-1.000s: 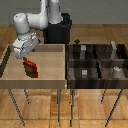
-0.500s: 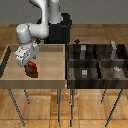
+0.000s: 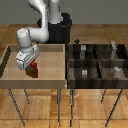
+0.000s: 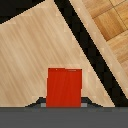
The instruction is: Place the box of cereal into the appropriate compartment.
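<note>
A robot gripper (image 3: 31, 65) sits directly over the red cereal box (image 3: 33, 70) inside the light wooden bin (image 3: 50, 80), toward the exterior view's left; its grasp cannot be judged. Bare floor surrounds the box.

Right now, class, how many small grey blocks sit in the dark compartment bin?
2 visible: one grey block back-left, one front-left. Others may hide behind dividers.

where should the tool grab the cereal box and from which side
Grip the box of cereal across its two broad red faces, coming straight down from above. It stands on the floor of the light wooden bin, thin enough to fit between the fingers. The tool already sits directly over it in the exterior view.
</note>
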